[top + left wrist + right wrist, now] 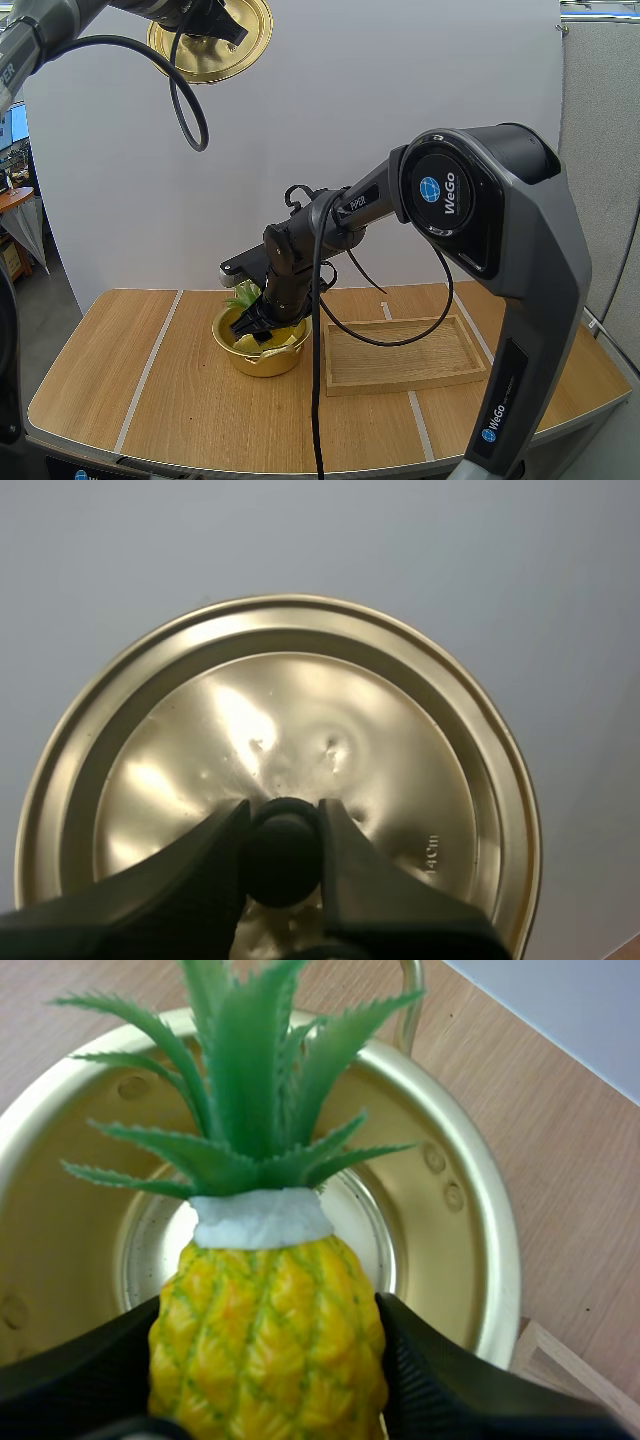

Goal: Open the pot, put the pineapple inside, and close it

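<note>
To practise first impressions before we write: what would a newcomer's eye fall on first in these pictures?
Most striking is the yellow pineapple with its spiky green crown, pinched by the right gripper right over the open gold pot on the table. Next comes the shiny gold lid, held high up by the left gripper on its black knob.

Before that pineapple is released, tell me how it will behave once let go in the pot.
Probably stiff: the pineapple shows no denting in the right hand's pinch. Its rounded body may tip against the pot wall. Thin leaves look bendy.
</note>
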